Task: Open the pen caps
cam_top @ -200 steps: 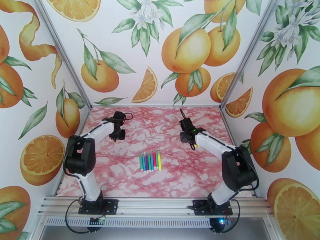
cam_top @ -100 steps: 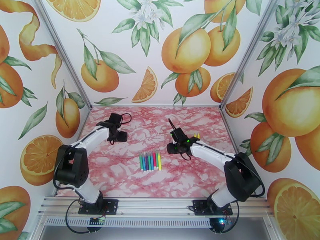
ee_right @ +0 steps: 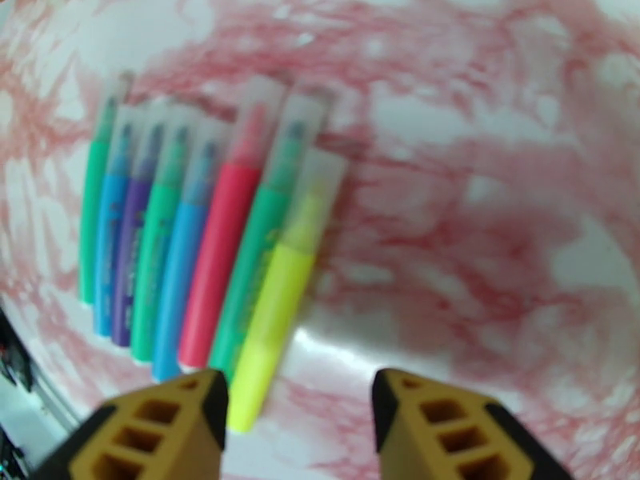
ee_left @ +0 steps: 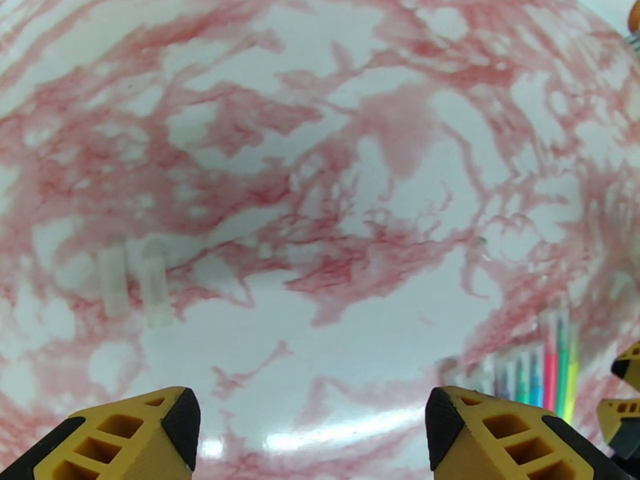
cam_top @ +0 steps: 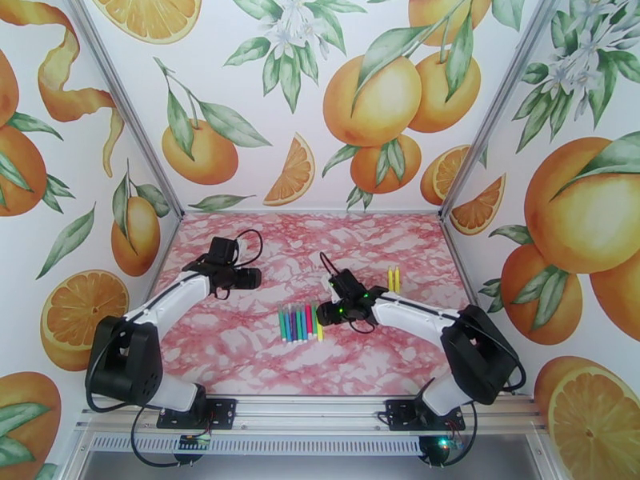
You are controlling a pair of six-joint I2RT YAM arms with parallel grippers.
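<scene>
Several pens (cam_top: 300, 322) lie side by side in a row at the table's middle, in green, blue, purple, pink and yellow. In the right wrist view each pen (ee_right: 216, 258) wears a translucent pen cap (ee_right: 258, 114) on its far end. My right gripper (ee_right: 300, 426) hangs open just short of the yellow pen (ee_right: 276, 314), at the row's right end (cam_top: 322, 314). My left gripper (cam_top: 254, 278) is open over bare table, left of and behind the row. Two loose clear caps (ee_left: 132, 282) lie ahead of the left gripper (ee_left: 320, 434), which has nothing between its fingers.
Two more pens, both yellow, lie apart at the right, behind the right arm. The pink marbled table (cam_top: 240, 354) is walled on three sides by orange-print panels. The pen row also shows at the right edge of the left wrist view (ee_left: 544, 362).
The right arm swung down and left from a raised pose to the right end of the pen row. The left arm drew back a little and its gripper turned to point right and opened.
</scene>
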